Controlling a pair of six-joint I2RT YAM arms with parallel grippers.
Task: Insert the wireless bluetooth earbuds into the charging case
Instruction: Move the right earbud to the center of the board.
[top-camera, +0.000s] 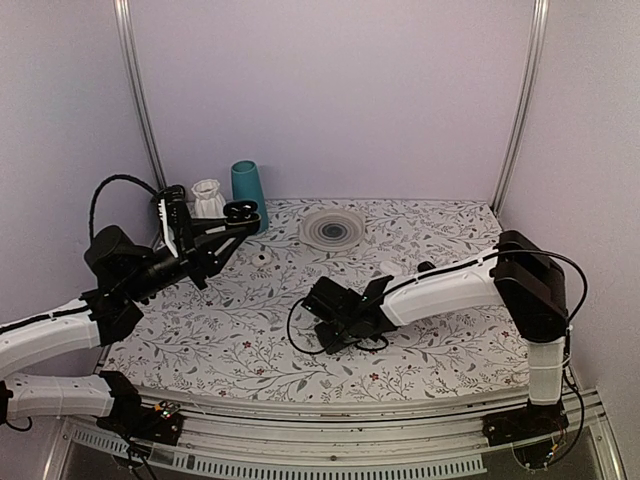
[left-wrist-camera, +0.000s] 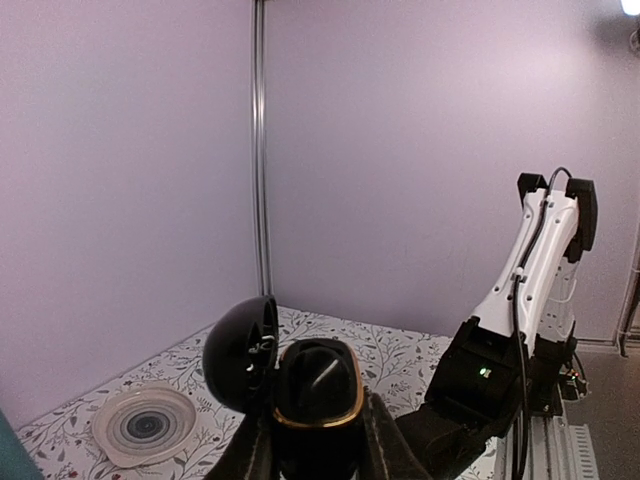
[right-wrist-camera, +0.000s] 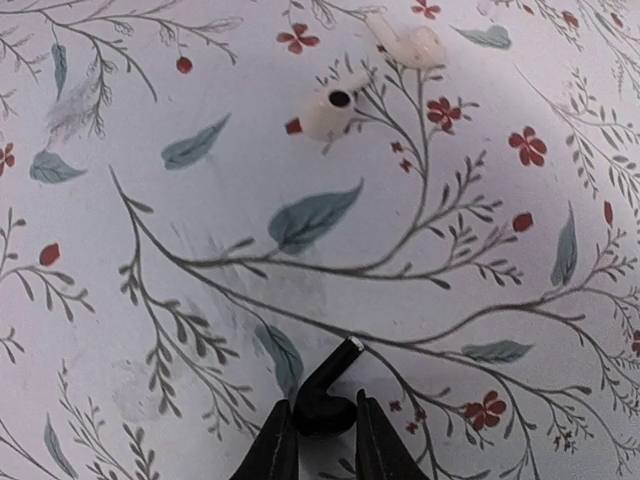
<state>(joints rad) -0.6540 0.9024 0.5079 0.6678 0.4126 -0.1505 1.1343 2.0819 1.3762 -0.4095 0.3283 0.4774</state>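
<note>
My left gripper (left-wrist-camera: 320, 425) is shut on the charging case (left-wrist-camera: 318, 395), a black pebble with a gold rim, and holds it upright in the air. Its lid (left-wrist-camera: 240, 352) hangs open to the left. A pale glint shows inside the case; I cannot tell what it is. In the top view the case (top-camera: 240, 211) is above the cloth's back left. My right gripper (right-wrist-camera: 325, 408) is shut on a black earbud (right-wrist-camera: 335, 375) just above the floral cloth, its stem pointing up and right. In the top view this gripper (top-camera: 335, 335) is low over the cloth's middle.
Two white earbuds (right-wrist-camera: 330, 108) (right-wrist-camera: 410, 45) lie on the cloth beyond the right gripper. A clear round dish (top-camera: 332, 228), a teal cup (top-camera: 248, 188) and a white ribbed cup (top-camera: 208, 198) stand at the back. A small white object (top-camera: 262, 258) and a black knob (top-camera: 426, 267) lie on the cloth.
</note>
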